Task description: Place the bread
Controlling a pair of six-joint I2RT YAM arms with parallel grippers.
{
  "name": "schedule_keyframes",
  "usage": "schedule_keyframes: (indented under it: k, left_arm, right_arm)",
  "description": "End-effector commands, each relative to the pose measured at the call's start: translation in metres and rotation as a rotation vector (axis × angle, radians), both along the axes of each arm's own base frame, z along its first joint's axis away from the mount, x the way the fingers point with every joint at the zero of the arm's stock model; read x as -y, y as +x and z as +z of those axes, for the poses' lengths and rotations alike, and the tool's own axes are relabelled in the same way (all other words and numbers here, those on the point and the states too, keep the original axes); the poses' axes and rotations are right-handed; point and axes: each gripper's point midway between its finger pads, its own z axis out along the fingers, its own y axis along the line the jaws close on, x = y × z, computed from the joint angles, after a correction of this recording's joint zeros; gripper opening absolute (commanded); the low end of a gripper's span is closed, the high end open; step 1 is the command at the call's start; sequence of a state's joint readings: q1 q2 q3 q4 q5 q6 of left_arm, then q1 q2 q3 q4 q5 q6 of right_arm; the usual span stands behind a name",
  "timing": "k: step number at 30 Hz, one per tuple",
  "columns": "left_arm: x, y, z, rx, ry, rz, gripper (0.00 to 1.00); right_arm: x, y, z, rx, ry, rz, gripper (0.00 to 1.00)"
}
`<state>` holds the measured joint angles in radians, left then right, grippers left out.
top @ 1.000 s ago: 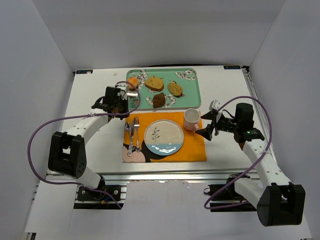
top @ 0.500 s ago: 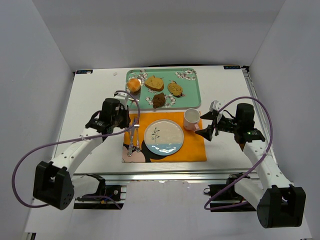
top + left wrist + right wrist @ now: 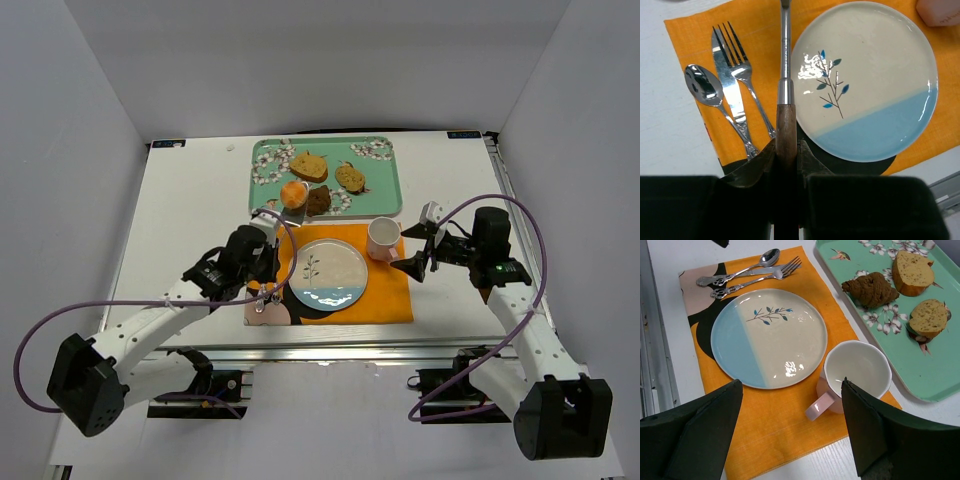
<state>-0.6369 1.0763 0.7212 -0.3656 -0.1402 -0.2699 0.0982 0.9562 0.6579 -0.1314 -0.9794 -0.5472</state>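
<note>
Left gripper (image 3: 786, 150) clamped on wooden-handled utensil (image 3: 785, 75); bread (image 3: 293, 193) at its far tip, over the tray's (image 3: 385, 190) near edge. Right gripper (image 3: 412, 245) spread, empty, beside cup (image 3: 383, 238). Risk: if I tilt the utensil, the bread rolls off short of plate (image 3: 328, 273).

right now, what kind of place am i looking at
Probably a robot test bench staged as a dining table: white walls box in the tabletop, two arms are bolted at its near edge, and an orange placemat holds a plate, cup and cutlery.
</note>
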Motion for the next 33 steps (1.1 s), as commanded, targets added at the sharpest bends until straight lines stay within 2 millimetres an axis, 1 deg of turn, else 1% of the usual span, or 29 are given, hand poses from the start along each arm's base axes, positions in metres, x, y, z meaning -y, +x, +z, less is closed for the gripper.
schedule_keyframes:
  k: [1, 5, 6, 8, 10, 11, 12, 13, 14, 15, 17, 18, 21, 22, 23, 27, 30, 33]
  left_arm:
    - [0.006, -0.004, 0.013, 0.055, -0.033, 0.032, 0.0]
    - [0.017, -0.018, 0.003, 0.043, -0.015, 0.015, 0.0]
    - [0.023, -0.023, 0.001, 0.048, -0.013, 0.006, 0.0]
    - [0.027, -0.028, -0.008, 0.037, 0.01, -0.002, 0.0]
    - [0.036, -0.038, -0.015, 0.038, 0.041, -0.019, 0.0]
    - [0.039, -0.041, -0.023, 0.026, 0.068, -0.022, 0.0]
    - [0.045, -0.049, -0.027, 0.02, 0.083, -0.04, 0.0]
    - [0.044, -0.048, -0.029, 0.035, 0.111, -0.024, 0.0]
    - [0.045, -0.05, -0.034, 0.028, 0.151, -0.022, 0.0]
    - [0.049, -0.055, -0.037, 0.03, 0.172, -0.033, 0.0]
    - [0.043, -0.054, -0.04, 0.043, 0.234, -0.005, 0.0]
    - [0.043, -0.057, -0.045, 0.038, 0.257, -0.001, 0.0]
    - [0.036, -0.057, -0.047, 0.055, 0.321, 0.031, 0.0]
    - [0.032, -0.054, -0.044, 0.077, 0.345, 0.055, 0.0]
    - [0.029, -0.056, -0.044, 0.08, 0.376, 0.05, 0.0]
    - [0.03, -0.056, -0.034, 0.126, 0.433, 0.049, 0.0]
    - [0.032, -0.058, -0.03, 0.153, 0.466, 0.026, 0.0]
    - [0.029, -0.059, -0.028, 0.16, 0.47, 0.03, 0.0]
  right_arm:
    - [0.0, -0.004, 0.006, 0.034, 0.003, 0.017, 0.84]
    - [0.0, -0.004, 0.004, 0.034, 0.0, 0.015, 0.84]
    - [0.001, -0.004, 0.003, 0.033, -0.001, 0.014, 0.84]
    - [0.001, -0.004, 0.003, 0.036, -0.004, 0.011, 0.84]
    - [0.002, -0.003, 0.002, 0.036, -0.009, 0.006, 0.84]
    - [0.002, -0.003, 0.002, 0.038, -0.01, 0.006, 0.84]
    - [0.002, -0.003, 0.002, 0.038, -0.012, 0.005, 0.84]
    - [0.003, -0.003, 0.002, 0.041, -0.014, 0.004, 0.84]
    - [0.003, -0.003, 0.001, 0.04, -0.015, 0.003, 0.84]
    - [0.003, -0.003, 0.001, 0.041, -0.016, 0.003, 0.84]
    - [0.003, -0.003, 0.0, 0.036, -0.017, 0.001, 0.84]
    - [0.003, -0.003, 0.0, 0.036, -0.018, 0.001, 0.84]
    - [0.004, -0.002, -0.001, 0.04, -0.022, -0.002, 0.84]
    - [0.005, -0.002, -0.002, 0.04, -0.023, -0.004, 0.84]
    - [0.005, -0.002, -0.003, 0.038, -0.023, -0.004, 0.84]
    - [0.006, -0.002, -0.004, 0.034, -0.021, -0.007, 0.84]
    - [0.006, -0.002, -0.005, 0.034, -0.021, -0.007, 0.84]
    - [0.006, -0.002, -0.005, 0.034, -0.022, -0.01, 0.84]
